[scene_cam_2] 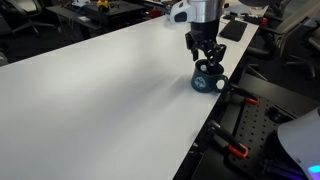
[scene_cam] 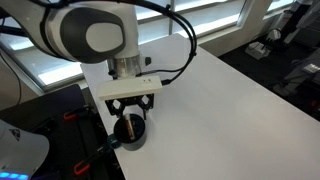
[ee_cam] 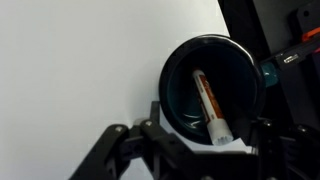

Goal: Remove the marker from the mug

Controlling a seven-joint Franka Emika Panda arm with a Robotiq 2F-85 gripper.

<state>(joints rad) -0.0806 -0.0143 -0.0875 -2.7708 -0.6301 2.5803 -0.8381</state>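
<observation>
The gripper (scene_cam: 135, 110) is hovering directly over the mug (scene_cam: 133, 139), its jaws spread wide and holding nothing. In the wrist view its fingers (ee_cam: 125, 147) are reaching down on either side of the mug's rim. The marker (ee_cam: 210, 104), orange with a white end, is lying slanted inside the dark mug, leaning against its inner wall. The mug is sitting on the white table (scene_cam_2: 110, 90) near its edge, just beside black clamps (scene_cam_2: 236, 97) with orange handles.
</observation>
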